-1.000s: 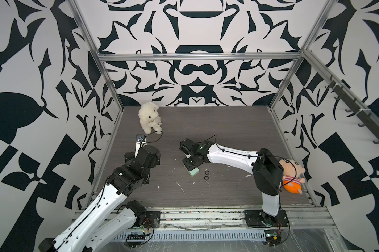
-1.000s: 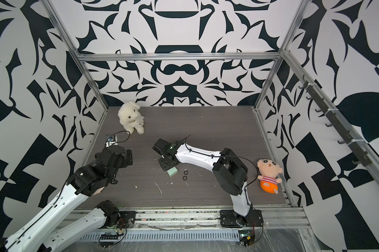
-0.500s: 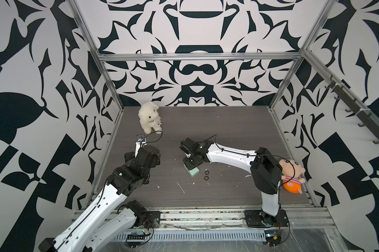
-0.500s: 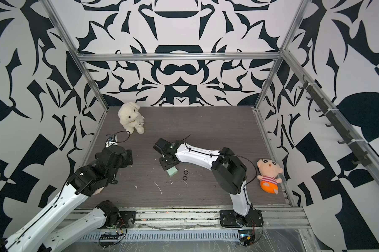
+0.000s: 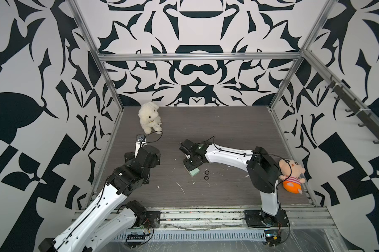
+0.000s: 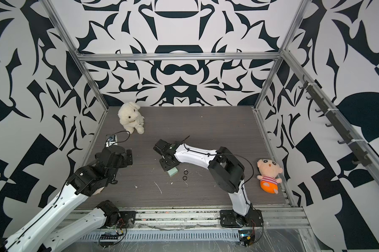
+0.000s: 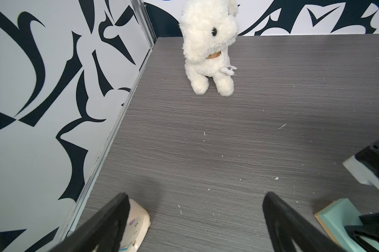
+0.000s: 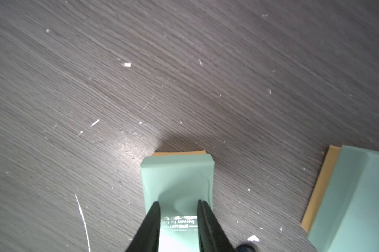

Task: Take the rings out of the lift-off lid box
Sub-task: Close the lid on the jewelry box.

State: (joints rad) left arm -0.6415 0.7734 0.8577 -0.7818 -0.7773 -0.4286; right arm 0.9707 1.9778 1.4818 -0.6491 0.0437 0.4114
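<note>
Right wrist: right gripper [image 8: 178, 207] is clamped narrow on a mint piece [image 8: 177, 179] of the lift-off lid box, fingers pinching its near end, a tan edge showing at the far end. It looks to be held clear of the table [image 8: 184, 65], with shadow under it. A second mint piece [image 8: 354, 196] with a tan rim lies flat just beside it. Part of a black ring shows at the bottom edge, just right of the fingers.

Both top views show more: two black rings [image 5: 206, 172] [image 6: 184, 178] lie loose on the table, near each other, just beside the mint patch under the right gripper, on its arm-base side. Only one mint patch pokes out there (can't tell which piece).

Left wrist view: left gripper [image 7: 196, 194] is spread wide and holds nothing. A cream item [image 7: 138, 220] sits under one finger (contact unclear). Both mint pieces show at the frame edge, held one [image 7: 356, 172] above the flat one [image 7: 334, 216]. White plush dog [image 7: 208, 43] stands beyond.
</note>
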